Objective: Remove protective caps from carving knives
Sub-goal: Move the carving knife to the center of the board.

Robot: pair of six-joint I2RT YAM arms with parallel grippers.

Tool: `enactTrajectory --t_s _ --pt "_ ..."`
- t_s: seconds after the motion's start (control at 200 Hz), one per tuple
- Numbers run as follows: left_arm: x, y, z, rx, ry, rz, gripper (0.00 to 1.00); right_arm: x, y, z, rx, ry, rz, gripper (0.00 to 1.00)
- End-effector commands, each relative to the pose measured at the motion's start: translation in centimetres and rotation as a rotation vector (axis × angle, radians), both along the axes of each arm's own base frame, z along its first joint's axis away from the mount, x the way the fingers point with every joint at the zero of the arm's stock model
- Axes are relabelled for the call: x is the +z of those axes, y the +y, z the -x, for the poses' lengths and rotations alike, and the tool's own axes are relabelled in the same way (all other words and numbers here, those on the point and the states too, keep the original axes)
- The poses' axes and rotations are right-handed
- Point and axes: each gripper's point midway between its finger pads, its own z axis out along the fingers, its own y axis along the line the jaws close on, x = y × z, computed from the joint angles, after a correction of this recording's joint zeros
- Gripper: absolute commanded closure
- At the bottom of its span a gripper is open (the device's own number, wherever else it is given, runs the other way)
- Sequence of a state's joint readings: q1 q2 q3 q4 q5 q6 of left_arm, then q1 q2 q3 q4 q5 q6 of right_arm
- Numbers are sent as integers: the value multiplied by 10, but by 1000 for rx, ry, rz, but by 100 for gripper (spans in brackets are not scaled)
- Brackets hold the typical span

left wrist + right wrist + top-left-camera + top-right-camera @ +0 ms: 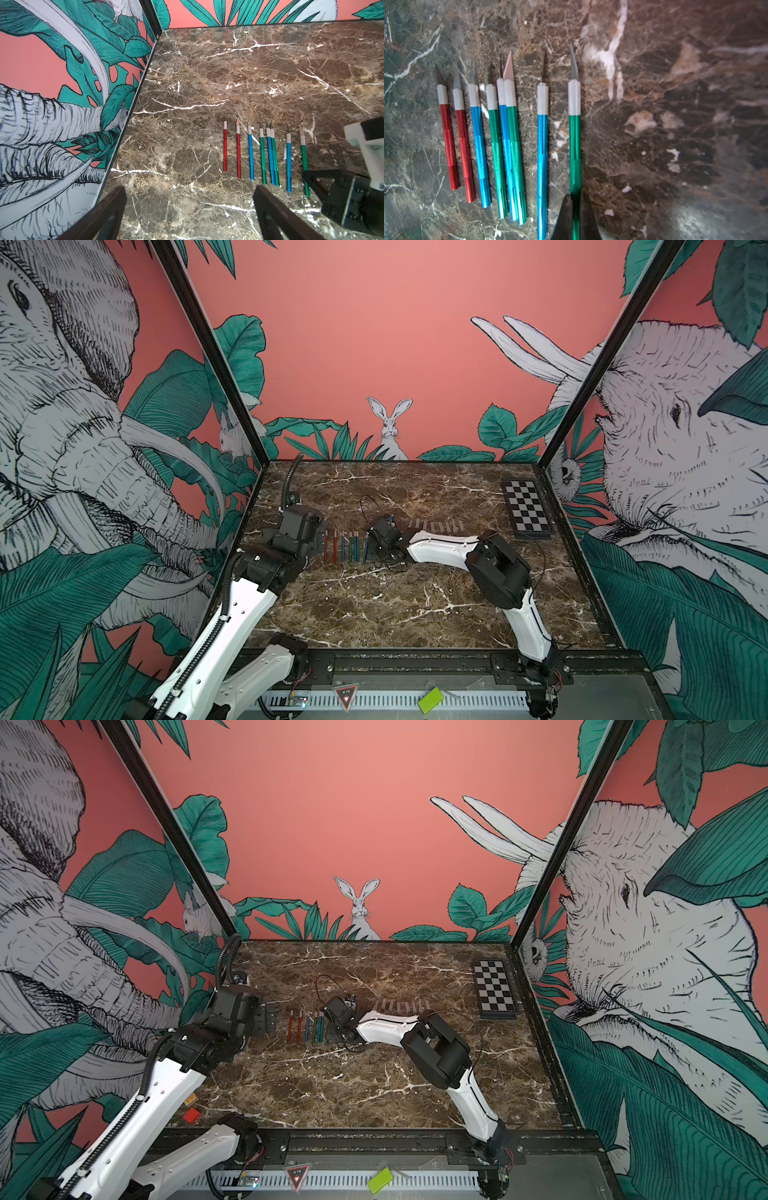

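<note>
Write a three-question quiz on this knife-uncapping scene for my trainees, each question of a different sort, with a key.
1. True or false: the left gripper is shut.
2. Multiple choice: what colour is the handle that the right gripper is shut on? A red; B blue; C green.
3. Fill in: the right wrist view shows ___ carving knives, all with bare blades.

Key: 1 false, its jaws stand wide apart and hold nothing. 2 C, the green knife at the end of the row. 3 eight.
</note>
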State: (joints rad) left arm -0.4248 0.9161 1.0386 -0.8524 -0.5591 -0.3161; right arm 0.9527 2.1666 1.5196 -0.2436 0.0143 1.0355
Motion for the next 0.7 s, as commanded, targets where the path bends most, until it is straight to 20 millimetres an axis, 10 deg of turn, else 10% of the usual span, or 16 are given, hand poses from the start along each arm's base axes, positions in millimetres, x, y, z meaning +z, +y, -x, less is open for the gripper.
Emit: enactTrajectory --t_s 0.0,0.695 --pt "-3 2 0 5 1 -13 3 -28 -13 18 39 63 103 100" --pt "-4 2 0 5 6 -15 3 -23 -5 14 28 53 79 100"
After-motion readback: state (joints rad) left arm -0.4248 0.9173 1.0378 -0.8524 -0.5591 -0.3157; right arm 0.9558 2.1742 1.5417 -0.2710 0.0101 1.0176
